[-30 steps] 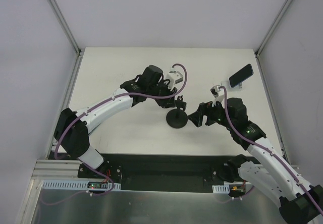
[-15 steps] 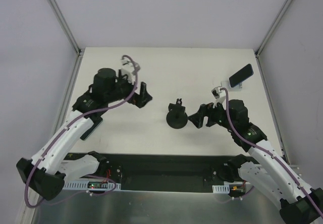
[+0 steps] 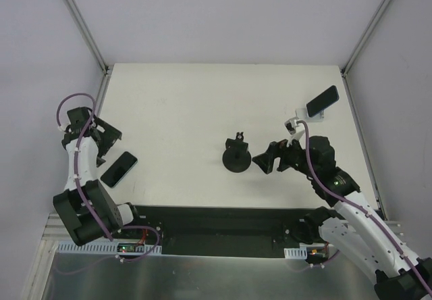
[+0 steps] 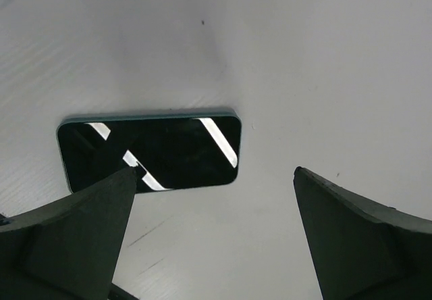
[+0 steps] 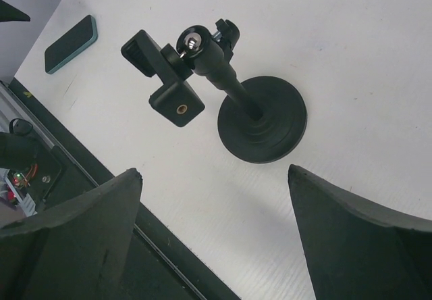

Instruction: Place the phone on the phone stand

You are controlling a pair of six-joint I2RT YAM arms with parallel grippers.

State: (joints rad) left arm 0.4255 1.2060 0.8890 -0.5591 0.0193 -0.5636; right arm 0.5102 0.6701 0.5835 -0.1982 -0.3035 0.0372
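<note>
A black phone with a teal edge [image 3: 119, 169] lies flat on the table at the near left. My left gripper [image 3: 108, 144] hovers just behind it, open. In the left wrist view the phone [image 4: 150, 153] lies ahead of the left fingertip [image 4: 101, 205], and its right part reaches between the jaws of the left gripper [image 4: 214, 178]. At the back right a second dark phone [image 3: 322, 101] leans tilted on the small silver-white phone stand [image 3: 318, 115]. My right gripper [image 3: 262, 159] is open and empty beside the black pole stand.
A black pole stand with a round base [image 3: 236, 158] and a clamp top [image 5: 169, 70] stands mid-table, just ahead of the right gripper [image 5: 214, 175]. The table's dark front rail [image 5: 101, 198] runs below the right fingers. Walls close in on the table's left, right and back.
My left arm has swung from the pole stand at mid-table to the far left and its gripper has opened. The flat phone, covered by the arm before, now shows. The right arm barely moved.
</note>
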